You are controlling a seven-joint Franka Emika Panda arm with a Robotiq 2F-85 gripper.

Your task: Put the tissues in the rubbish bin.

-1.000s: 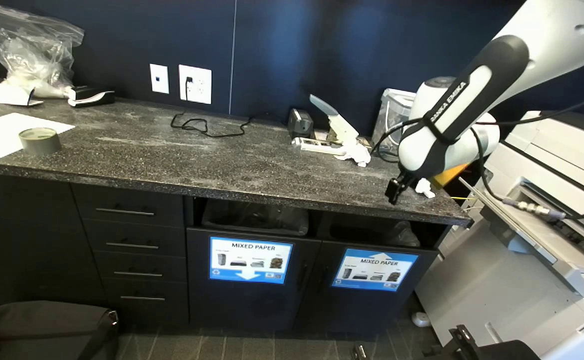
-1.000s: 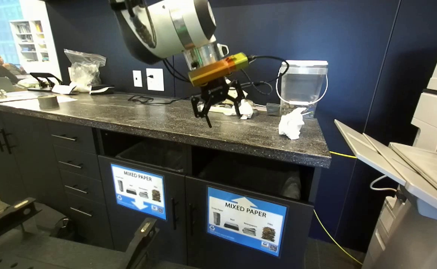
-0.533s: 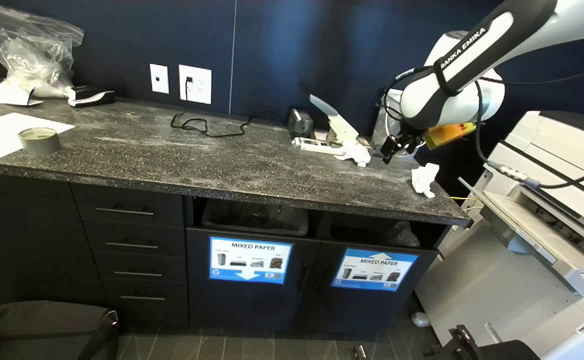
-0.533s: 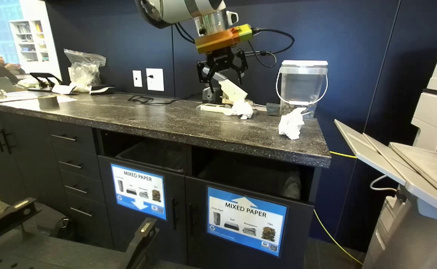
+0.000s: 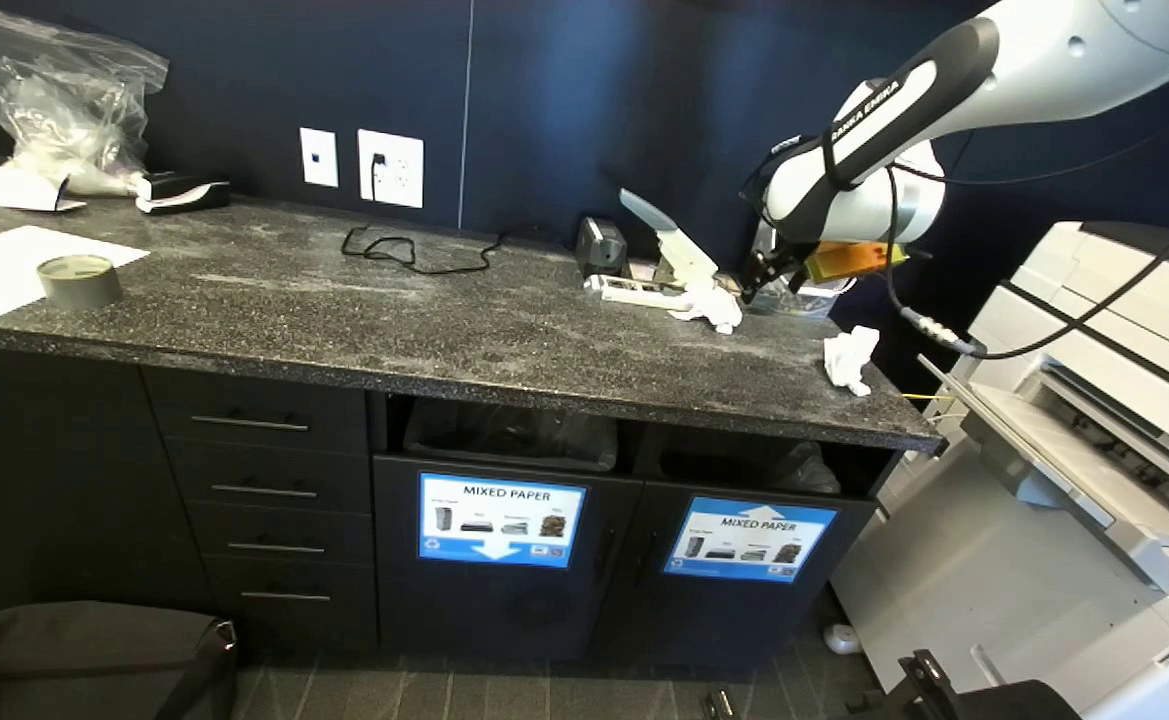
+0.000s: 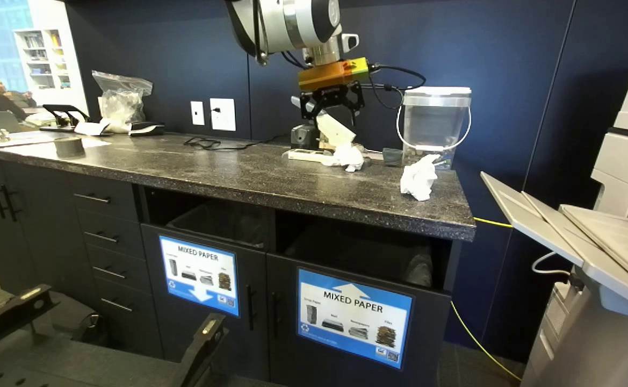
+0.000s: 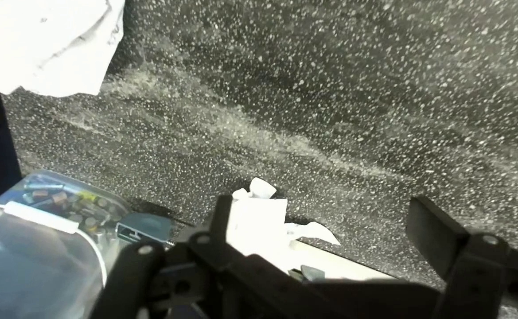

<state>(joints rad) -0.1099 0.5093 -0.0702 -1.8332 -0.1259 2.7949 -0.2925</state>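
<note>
Crowding one tissue [image 6: 349,157], a white stapler-like device [image 6: 336,130] sits near the bucket [image 6: 435,123].

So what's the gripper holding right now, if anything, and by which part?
Nothing is held: the gripper is open, and both visible tissues are clear of it.
</note>
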